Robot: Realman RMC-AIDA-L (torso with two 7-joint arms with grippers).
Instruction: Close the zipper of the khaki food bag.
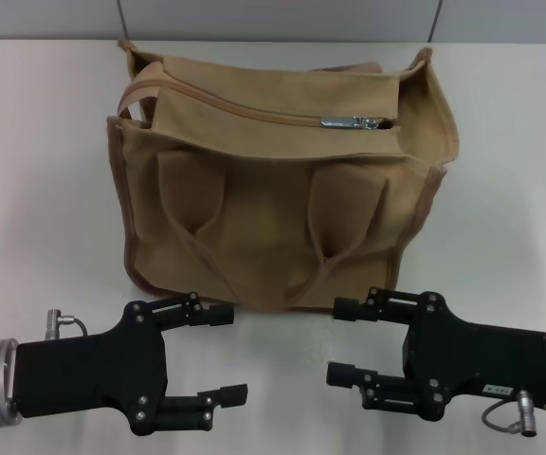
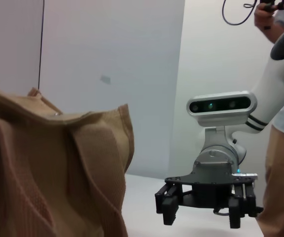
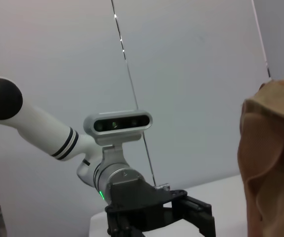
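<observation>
Canvas is sagging softly on the khaki food bag (image 1: 282, 180), which is sitting toward the bench's (image 1: 36, 190) far edge, so one side likely needs bracing. Left gripper (image 1: 211, 355) and right gripper (image 1: 349, 341) are hovering near the front edge, both gaping and empty. The zipper (image 1: 254, 112) is running tan along the top, its silver pull tab (image 1: 351, 122), the likely place to pinch, lying at the right end.

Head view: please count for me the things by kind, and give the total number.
Khaki food bag: 1
Zipper with its silver pull tab: 1
Fabric handle on the bag front: 1
Robot pincers, both open, hovering over the white table: 2, left pincer and right pincer
Total: 5
</observation>
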